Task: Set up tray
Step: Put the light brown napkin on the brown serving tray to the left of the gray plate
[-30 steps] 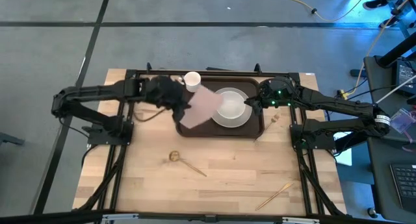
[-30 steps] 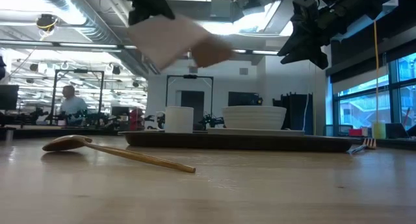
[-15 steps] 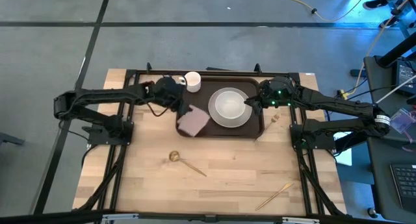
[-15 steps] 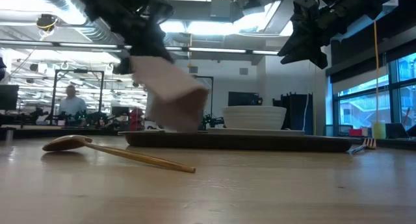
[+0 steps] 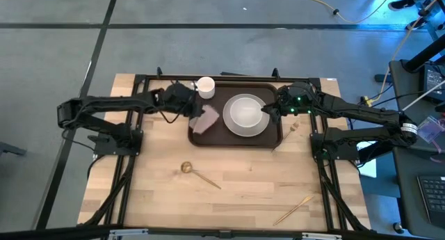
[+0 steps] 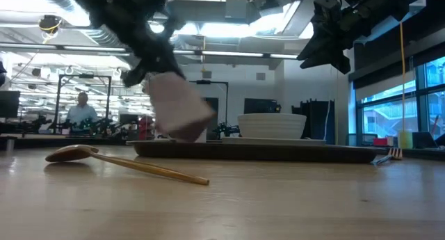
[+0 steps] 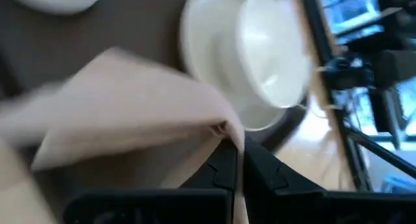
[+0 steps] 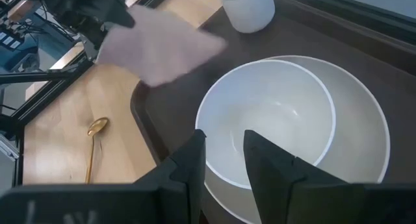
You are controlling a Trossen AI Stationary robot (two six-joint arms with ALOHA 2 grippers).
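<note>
The left gripper had its jaws pinched together on a corner of the tan-pink napkin, the cloth hanging from that corner and draping down over the left end of the tray. From table height the napkin's lower edge looked to be touching the tray floor or just above it; I could not tell which. The right gripper hung above the right rim of the white bowl, jaws partly apart with nothing between them.

The bowl sat on a white plate at the middle of the dark brown tray, which lay toward the far side of the wooden table between the two arms. A white cup stood in the tray's far left corner, just beside the napkin. A gold spoon and a gold knife lay on the bare wood nearer me, well apart from the tray.

My worry was the cloth itself. Held by a single corner, it could fold or bunch as it settled rather than lie flat, and it might end draped across the tray's rim. Any sweep toward the cup could also knock it over.
</note>
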